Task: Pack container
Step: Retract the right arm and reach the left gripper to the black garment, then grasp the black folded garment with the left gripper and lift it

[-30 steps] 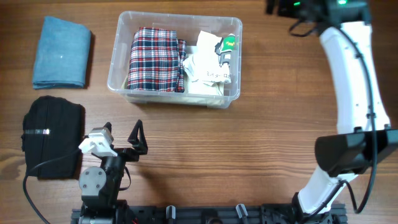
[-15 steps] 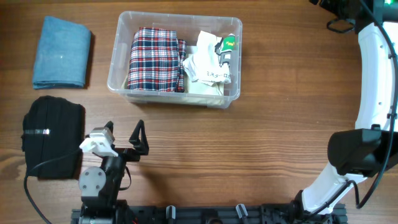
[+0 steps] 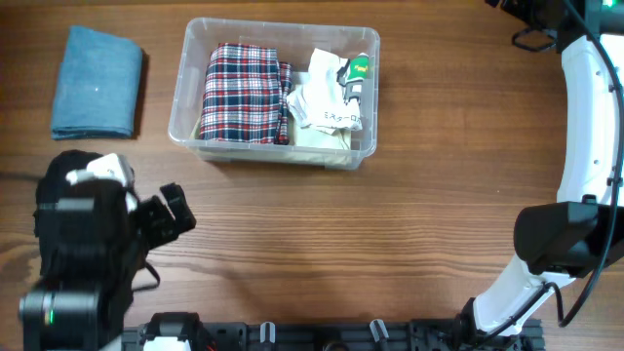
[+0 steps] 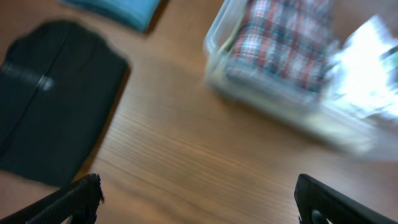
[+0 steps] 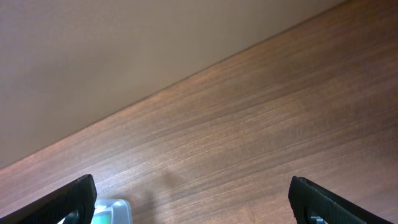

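Left gripper [image 4: 198, 185] is spread wide with nothing between its fingers, over bare wood of the table [image 4: 186, 155]. Just to its left we see a folded black garment [image 4: 50, 106], partly hidden under the arm in the overhead view. Past that is a folded blue cloth [image 3: 97, 83]. The container [image 3: 283, 154] sits at the far middle of the table, blurred in the left wrist view. It holds a plaid cloth [image 3: 244, 93] on the left and white printed cloth on the right. Right gripper [image 5: 189, 186] also has its fingers far apart and empty, near the far table edge.
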Robot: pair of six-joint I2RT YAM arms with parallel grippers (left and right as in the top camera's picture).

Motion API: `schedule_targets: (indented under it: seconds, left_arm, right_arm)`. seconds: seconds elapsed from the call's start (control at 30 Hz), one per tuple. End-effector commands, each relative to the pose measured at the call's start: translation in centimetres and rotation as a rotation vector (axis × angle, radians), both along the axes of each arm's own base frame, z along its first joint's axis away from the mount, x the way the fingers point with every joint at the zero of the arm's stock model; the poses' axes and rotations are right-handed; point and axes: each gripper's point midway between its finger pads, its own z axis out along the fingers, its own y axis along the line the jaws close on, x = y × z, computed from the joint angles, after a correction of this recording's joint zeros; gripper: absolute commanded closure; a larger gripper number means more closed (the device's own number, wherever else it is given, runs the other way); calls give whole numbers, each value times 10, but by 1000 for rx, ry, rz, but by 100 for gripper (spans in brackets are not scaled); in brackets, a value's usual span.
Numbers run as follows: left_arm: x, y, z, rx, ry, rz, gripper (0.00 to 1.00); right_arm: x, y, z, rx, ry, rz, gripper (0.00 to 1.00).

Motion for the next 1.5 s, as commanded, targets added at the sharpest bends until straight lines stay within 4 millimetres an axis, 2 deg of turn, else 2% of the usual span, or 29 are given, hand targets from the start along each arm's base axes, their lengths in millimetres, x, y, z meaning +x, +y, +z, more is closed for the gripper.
schedule_targets:
  seconds: [0.0,0.1,0.23,0.33,0.37,0.4,0.47,0.6,0.8,1.13,1.3,1.4,1.43,1.47]
  left_arm:
    - [25,0,-28,49,176,-54,0]
    - [52,4,-54,74,263,-41,0]
    - [82,56,-68,359,314,120,0]
    - [95,85,-80,509,390,135,0]
    - [97,93,-89,523,425,140,0]
    - [96,108,-109,530,509,149,0]
    - [93,118,-124,540,586,130,0]
    - [79,145,-140,603,722,155,0]
    - [81,150,-163,632,827,33,0]
    - [66,147,-224,602,1031,-30,1]
    - [65,166,-228,743,1041,81,0]
    - [64,171,-238,783,1026,107,1]
    - [64,173,-242,803,1016,118,2]
    - [67,174,-244,804,995,130,7]
  right_arm:
    - [2,-2,-5,-3,8,-13,0]
    - [2,-2,-5,-3,8,-13,0]
    - [2,-2,-5,-4,8,-13,0]
    - [2,-2,-5,-3,8,-13,0]
    - [2,-2,-5,-4,8,-13,0]
    - [2,-2,-5,-3,9,-13,0]
    - [2,-2,-5,-4,8,-13,0]
    - [2,-2,-5,-4,9,-13,0]
    - [2,-2,-5,-3,8,-13,0]
    - [2,-2,-5,-3,8,-13,0]
    - [2,-2,-5,-3,8,-13,0]
    - [2,-2,-5,-3,9,-13,0]
    - [2,-2,-5,-4,8,-13,0]
    - [2,-2,-5,-3,8,-13,0]
